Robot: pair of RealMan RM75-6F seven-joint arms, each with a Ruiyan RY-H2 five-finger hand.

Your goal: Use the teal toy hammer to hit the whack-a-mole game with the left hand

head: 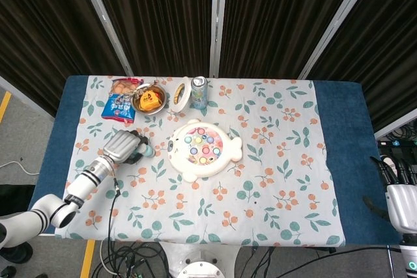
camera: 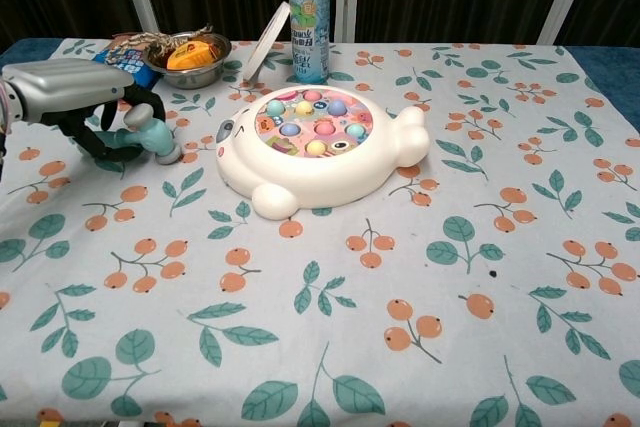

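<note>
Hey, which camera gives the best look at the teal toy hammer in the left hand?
The chest view: the teal toy hammer shows side-on, its head by the tablecloth, gripped by the left hand. In the head view only a small teal bit of the hammer sticks out past the hand, which covers the rest.
</note>
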